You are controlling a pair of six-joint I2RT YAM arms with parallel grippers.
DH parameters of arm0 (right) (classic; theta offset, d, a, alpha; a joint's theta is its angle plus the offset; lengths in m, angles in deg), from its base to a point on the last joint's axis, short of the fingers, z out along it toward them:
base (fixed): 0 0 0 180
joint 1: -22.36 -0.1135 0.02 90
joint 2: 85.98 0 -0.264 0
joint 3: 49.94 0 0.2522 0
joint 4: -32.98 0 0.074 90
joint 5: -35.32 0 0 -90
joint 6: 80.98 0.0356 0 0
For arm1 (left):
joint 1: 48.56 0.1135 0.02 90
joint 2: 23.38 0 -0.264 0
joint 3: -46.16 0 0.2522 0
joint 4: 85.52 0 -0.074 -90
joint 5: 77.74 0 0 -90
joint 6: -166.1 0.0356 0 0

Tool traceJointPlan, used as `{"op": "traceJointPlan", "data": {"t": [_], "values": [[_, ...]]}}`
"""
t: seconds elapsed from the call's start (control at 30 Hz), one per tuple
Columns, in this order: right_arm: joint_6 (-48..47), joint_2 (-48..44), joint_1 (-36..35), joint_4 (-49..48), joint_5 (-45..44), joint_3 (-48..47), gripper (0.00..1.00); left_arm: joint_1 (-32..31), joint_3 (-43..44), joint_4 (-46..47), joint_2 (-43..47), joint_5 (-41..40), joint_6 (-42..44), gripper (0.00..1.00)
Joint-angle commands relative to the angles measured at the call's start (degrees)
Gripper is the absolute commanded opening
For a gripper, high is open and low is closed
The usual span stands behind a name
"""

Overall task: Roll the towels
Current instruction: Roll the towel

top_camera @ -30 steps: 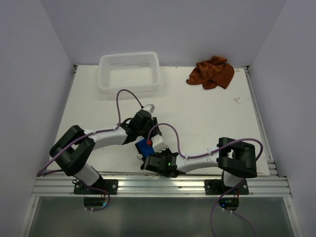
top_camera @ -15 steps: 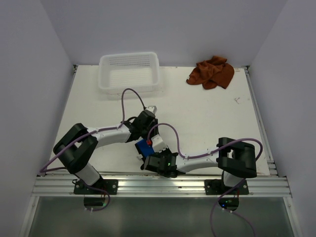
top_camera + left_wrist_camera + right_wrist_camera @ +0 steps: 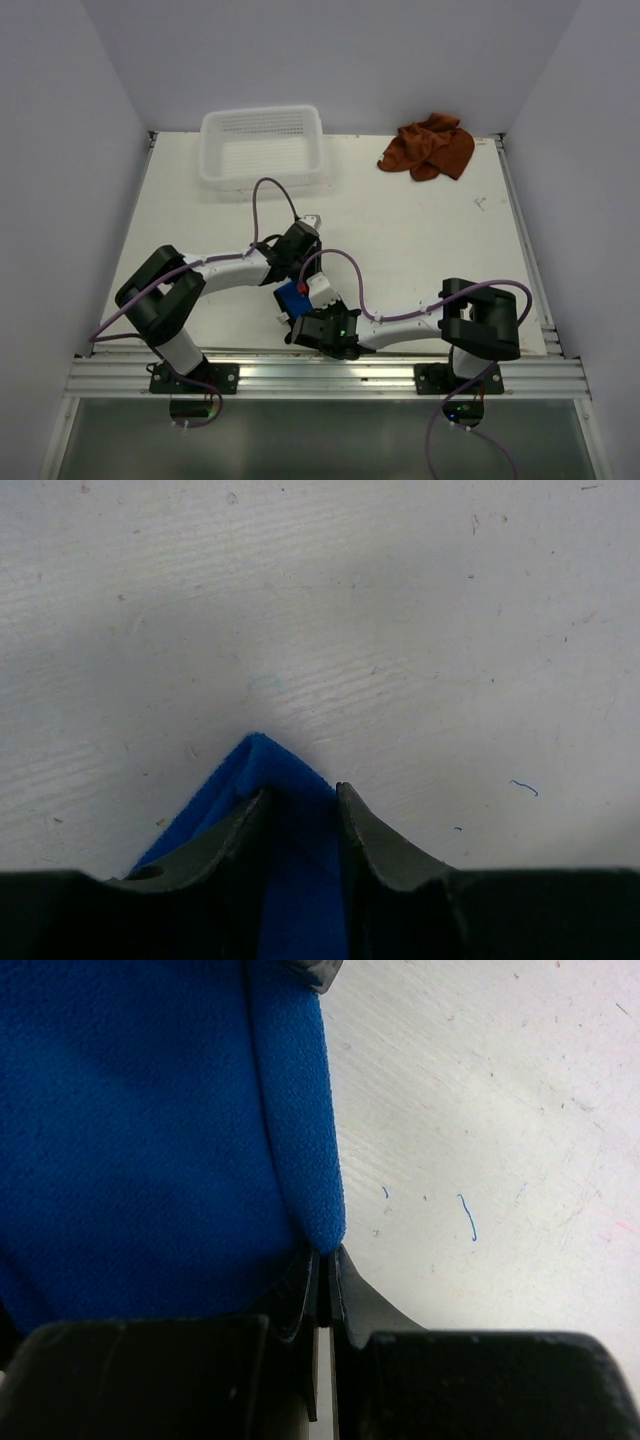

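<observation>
The blue towel (image 3: 291, 298) lies as a small bundle near the table's front edge, between both wrists. My left gripper (image 3: 292, 283) comes down on it from behind. In the left wrist view a peaked fold of the blue towel (image 3: 268, 760) sits between the fingers, and the left gripper (image 3: 302, 792) is closing on it. My right gripper (image 3: 298, 312) comes in from the front. Its jaws are nearly together, and the right gripper (image 3: 327, 1250) pinches the rounded edge of the blue towel (image 3: 150, 1140). The rust-brown towel (image 3: 428, 147) lies crumpled at the back right, far from both grippers.
A white mesh basket (image 3: 265, 172) stands at the back left of the table. The two arms' purple cables arch over the table's middle. A metal rail (image 3: 320, 375) runs along the near edge.
The left arm's forearm and wrist have edged to the right and its cable arches higher. Its jaws have narrowed slightly on the blue towel. The right arm has not moved.
</observation>
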Motion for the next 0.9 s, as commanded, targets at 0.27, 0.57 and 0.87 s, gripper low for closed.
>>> {"op": "traceJointPlan", "data": {"t": [0.27, 0.57, 0.87], "values": [[1.54, -1.98, -1.60, -2.58, -5.25, 1.75, 0.00, -0.42, 0.36, -4.29, -4.79, -3.32, 2.48, 0.22], [0.23, -3.74, -2.39, -1.88, -8.15, 2.54, 0.00, 0.36, 2.38, -0.70, -5.41, -3.59, 2.40, 0.00], [-8.20, -1.98, -6.16, -0.12, -13.42, -0.18, 0.00, 5.46, -1.21, 13.09, 0.47, 1.15, 2.92, 0.00]]}}
